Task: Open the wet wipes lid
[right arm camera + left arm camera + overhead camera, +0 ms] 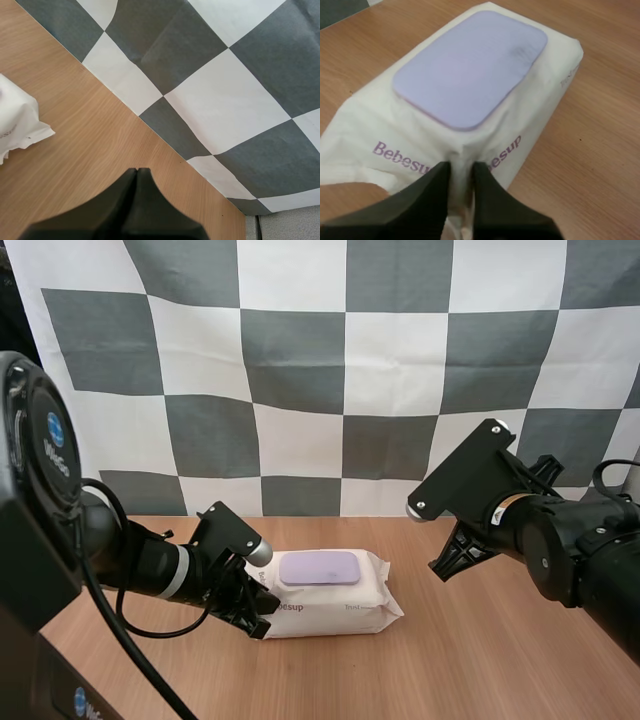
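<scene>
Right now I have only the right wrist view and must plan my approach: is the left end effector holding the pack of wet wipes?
Observer: Yes. The left end effector pinches the left end of the pack of wet wipes.
Operator: And the lid?
Observer: The lilac lid lies flat and shut on top of the pack.
Operator: Where am I relative to it?
Observer: In the high view, your right end effector hangs to the right of the pack, apart from it.
</scene>
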